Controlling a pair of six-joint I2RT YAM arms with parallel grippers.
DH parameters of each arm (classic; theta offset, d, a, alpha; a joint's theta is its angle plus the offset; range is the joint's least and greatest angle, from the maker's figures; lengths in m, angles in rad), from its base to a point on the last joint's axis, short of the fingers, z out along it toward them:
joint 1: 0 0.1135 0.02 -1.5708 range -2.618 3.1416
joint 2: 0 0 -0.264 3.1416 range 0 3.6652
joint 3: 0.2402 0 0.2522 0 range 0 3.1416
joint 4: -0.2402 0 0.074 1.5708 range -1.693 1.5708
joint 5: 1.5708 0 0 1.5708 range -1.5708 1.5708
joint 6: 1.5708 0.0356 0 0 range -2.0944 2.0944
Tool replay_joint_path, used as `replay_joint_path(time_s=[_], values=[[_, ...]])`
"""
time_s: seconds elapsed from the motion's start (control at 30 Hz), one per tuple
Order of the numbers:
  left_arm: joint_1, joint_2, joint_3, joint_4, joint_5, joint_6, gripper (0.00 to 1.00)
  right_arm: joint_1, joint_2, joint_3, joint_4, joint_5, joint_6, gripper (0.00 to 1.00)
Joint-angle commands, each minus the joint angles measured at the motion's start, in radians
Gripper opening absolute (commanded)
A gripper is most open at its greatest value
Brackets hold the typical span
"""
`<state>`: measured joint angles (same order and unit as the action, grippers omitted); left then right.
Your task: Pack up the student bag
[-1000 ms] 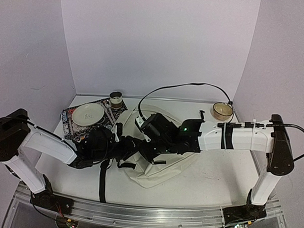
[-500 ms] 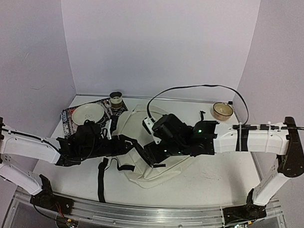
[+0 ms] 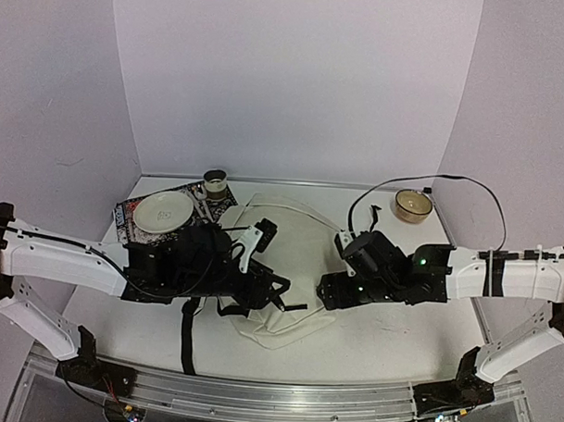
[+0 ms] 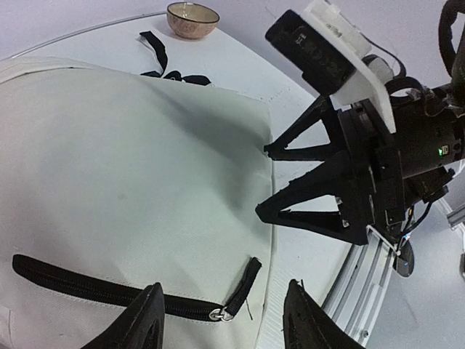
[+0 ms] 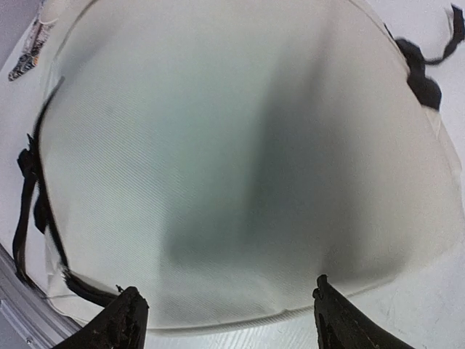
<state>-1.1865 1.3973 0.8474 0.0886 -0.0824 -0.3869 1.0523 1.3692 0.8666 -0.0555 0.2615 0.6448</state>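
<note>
The bag (image 3: pixel 294 258) lies flat on the bench (image 3: pixel 398 335). The left claw (image 4: pixel 225 323) hangs over the bag's front middle, its fingers parted astride the end of a black zipper (image 4: pixel 109 289), holding nothing. The right claw (image 4: pixel 263 180) sits at the bag's right edge, spread wide and empty; whether its tips touch the cloth is unclear.

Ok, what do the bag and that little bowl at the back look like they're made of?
The student bag: woven cloth, probably canvas, matte cream; fine weave and soft folds show. Its zipper: black tape, seemingly a metal pull that glints. The bowl: likely glazed ceramic, tan with a slight sheen, though plastic is possible.
</note>
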Motion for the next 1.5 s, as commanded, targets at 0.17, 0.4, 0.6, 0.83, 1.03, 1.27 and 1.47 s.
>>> replay_joint_path(time_s=[0.17,0.4,0.6,0.83,1.03,1.27,1.47], values=[[-0.075,0.129,0.178,-0.187,-0.098,0.206,0.57,-0.020,-0.103,-0.194,0.216,-0.031,0.314,0.82],[-0.075,0.210,0.265,-0.265,-0.032,0.259,0.56,-0.039,-0.044,-0.231,0.339,-0.080,0.399,0.76],[-0.075,0.299,0.386,-0.398,-0.023,0.296,0.54,-0.051,-0.026,-0.270,0.403,-0.096,0.431,0.67],[-0.080,0.373,0.482,-0.510,0.024,0.315,0.52,-0.063,-0.035,-0.289,0.430,-0.108,0.428,0.56],[-0.084,0.421,0.522,-0.555,-0.002,0.327,0.48,-0.066,-0.031,-0.287,0.446,-0.120,0.425,0.50],[-0.086,0.484,0.567,-0.584,-0.040,0.322,0.40,-0.068,-0.017,-0.274,0.480,-0.158,0.424,0.43],[-0.086,0.501,0.591,-0.596,-0.047,0.309,0.22,-0.068,-0.024,-0.269,0.495,-0.177,0.420,0.39]])
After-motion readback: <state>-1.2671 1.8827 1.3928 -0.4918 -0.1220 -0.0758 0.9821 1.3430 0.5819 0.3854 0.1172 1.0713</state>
